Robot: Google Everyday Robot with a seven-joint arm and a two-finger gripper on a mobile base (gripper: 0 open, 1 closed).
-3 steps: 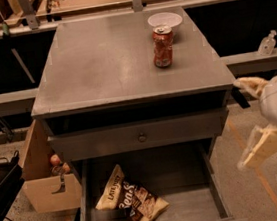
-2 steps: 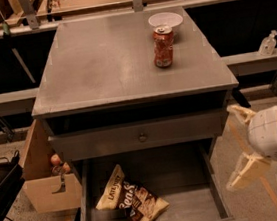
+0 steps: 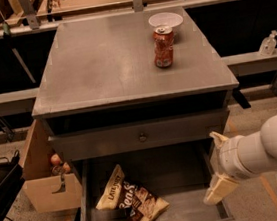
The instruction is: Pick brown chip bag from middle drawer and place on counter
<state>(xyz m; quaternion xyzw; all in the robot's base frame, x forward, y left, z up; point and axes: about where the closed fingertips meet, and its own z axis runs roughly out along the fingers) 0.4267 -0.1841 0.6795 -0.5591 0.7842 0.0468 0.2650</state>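
Where the cabinet stands in the middle of the scene, its flat grey surface (image 3: 102, 61) fills the upper half of the view. A red-orange can (image 3: 163, 47) stands upright on the far right part of that surface, and a white bowl (image 3: 166, 20) sits just behind it, very close to the can.

Below the front edge is a shut grey front (image 3: 107, 142) with a small round knob (image 3: 142, 137). Under it a wide, shallow drawer (image 3: 186, 215) is pulled out toward the near side, showing its plank floor.

The bag (image 3: 132, 204) lies flat in the left half of this drawer, close to the left wall. It is crinkled, pale yellow at its far end and dark brown at its near end, with brown lettering, and it is angled from far left to near right.

A white arm (image 3: 264, 150) reaches in from the right edge. Its gripper (image 3: 218, 165) hangs at the right side of the drawer, over the right wall and well apart from the bag. The cream jaws are spread wide, one above the other, with nothing between them.

On the floor to the left of the cabinet is an open cardboard box (image 3: 47, 191) with small round things inside. A clear bottle (image 3: 267, 45) stands on a ledge at the far right.
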